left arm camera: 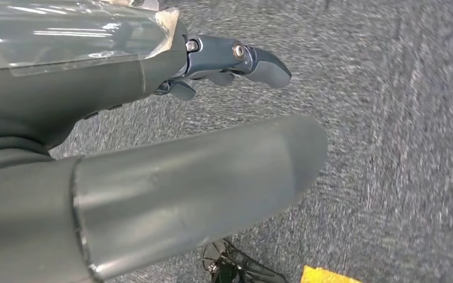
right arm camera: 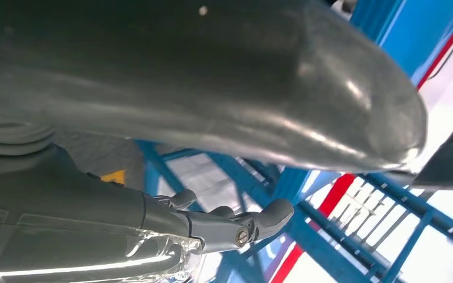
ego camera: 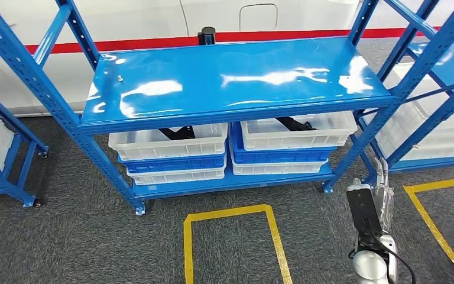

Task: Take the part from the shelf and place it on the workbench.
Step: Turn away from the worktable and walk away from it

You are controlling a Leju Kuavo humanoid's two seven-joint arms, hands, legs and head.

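Now I see my right hand raised near the shelf's right front corner, fingers apart, holding nothing; left hand likewise.

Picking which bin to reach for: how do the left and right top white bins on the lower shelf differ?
Both white bins sit equally high and about equally near the shelf front; the right white bin looks wider. The left's black part lies mid-bin, the right's black part toward its back. Both top bin stacks under the blue shelf.
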